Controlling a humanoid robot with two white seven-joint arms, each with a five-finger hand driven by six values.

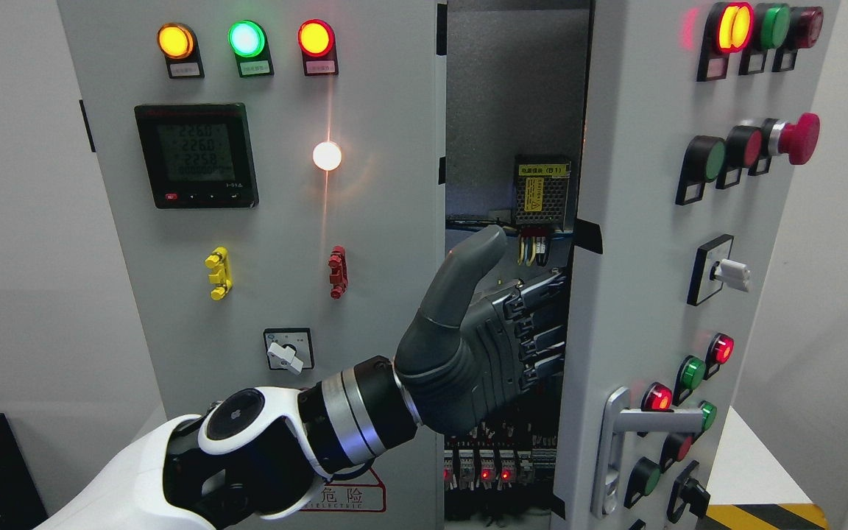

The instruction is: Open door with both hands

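A grey electrical cabinet has two doors. The left door point(380, 243) is closed. The right door point(637, 280) stands swung partly outward, leaving a dark gap in the middle. My left hand point(534, 327) reaches from the lower left into that gap. Its fingers point(542, 316) lie fairly straight against the right door's inner edge, their tips hidden behind it. The thumb point(472, 265) points up, free of the door. The hand stands open and grips nothing. A silver lever handle point(619, 442) sits low on the right door, untouched. My right arm is out of view.
Inside the gap are a power supply with a yellow label point(542, 193), coloured wires and breakers with red lights point(484, 471). Both doors carry lamps, buttons and switches; a red mushroom button point(799, 138) sticks out. A white table edge with hazard tape point(762, 511) lies at the lower right.
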